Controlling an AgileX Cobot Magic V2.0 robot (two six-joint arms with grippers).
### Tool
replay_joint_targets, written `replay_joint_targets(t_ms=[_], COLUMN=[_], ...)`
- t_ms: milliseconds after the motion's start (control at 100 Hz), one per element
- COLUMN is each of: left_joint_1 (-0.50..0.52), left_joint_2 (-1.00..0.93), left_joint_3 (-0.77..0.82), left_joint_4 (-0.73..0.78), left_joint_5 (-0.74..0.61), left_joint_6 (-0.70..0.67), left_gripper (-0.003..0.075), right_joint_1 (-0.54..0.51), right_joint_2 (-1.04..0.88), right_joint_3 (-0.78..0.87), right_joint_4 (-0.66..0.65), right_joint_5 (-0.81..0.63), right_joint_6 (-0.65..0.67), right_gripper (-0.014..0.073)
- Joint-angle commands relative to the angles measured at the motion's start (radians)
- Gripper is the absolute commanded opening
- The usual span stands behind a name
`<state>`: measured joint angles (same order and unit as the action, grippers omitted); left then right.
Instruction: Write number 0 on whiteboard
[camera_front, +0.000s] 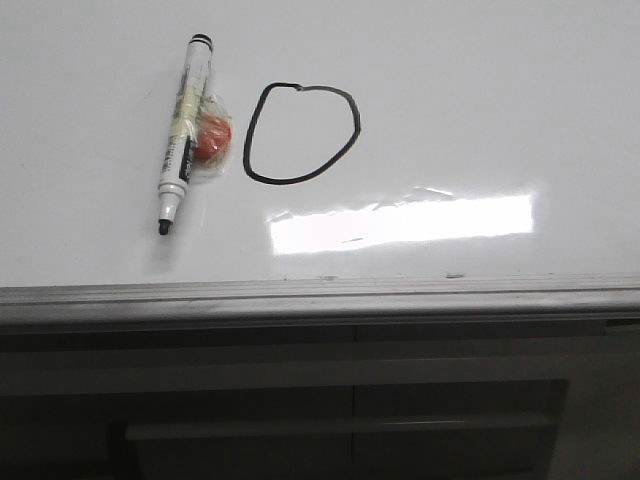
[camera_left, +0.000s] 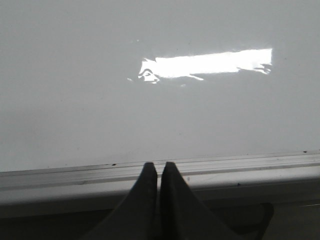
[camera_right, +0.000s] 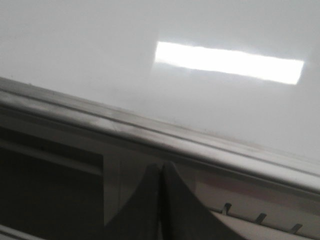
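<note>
The number 0 (camera_front: 300, 133), a thin black lopsided loop, is drawn on the whiteboard (camera_front: 480, 110), to the right of an uncapped black marker (camera_front: 183, 132) lying flat with its tip toward the near edge. A red round object in clear wrap (camera_front: 211, 140) is taped to the marker's side. Neither gripper shows in the front view. My left gripper (camera_left: 157, 166) is shut and empty, over the board's grey rail (camera_left: 60, 179). My right gripper (camera_right: 161, 166) is shut and empty, just below the rail (camera_right: 150, 132). The 0 and the marker are out of both wrist views.
A bright rectangular glare patch (camera_front: 400, 222) lies on the board near its front edge. The grey rail (camera_front: 320, 298) runs along that edge. Below it is a dark grey cabinet front with a horizontal handle (camera_front: 340, 425).
</note>
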<state>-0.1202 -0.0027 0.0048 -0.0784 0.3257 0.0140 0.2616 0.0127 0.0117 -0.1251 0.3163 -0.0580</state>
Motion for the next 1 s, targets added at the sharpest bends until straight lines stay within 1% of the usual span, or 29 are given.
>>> replay_joint_targets(t_ms=[0,270,990], left_joint_1=[0.002,0.002,0.002], left_joint_2=[-0.030,-0.030,-0.030], left_joint_3=[0.031,0.031,0.031], left_joint_4=[-0.009,-0.009,-0.009], left_joint_5=[-0.054,-0.054,-0.054], left_joint_6=[-0.001,-0.001,-0.001], left_gripper=[-0.0020,-0.0020,-0.0020], right_joint_1=[-0.006,-0.006,-0.006], right_joint_2=[-0.031,-0.042,-0.042], right_joint_3=[0.013,0.013,0.013], right_joint_4=[-0.025,-0.099,-0.099], right_joint_5=[-0.021,-0.023,-0.023], right_joint_6=[0.000,-0.002,-0.002], right_gripper=[-0.0069,-0.0069,-0.0069])
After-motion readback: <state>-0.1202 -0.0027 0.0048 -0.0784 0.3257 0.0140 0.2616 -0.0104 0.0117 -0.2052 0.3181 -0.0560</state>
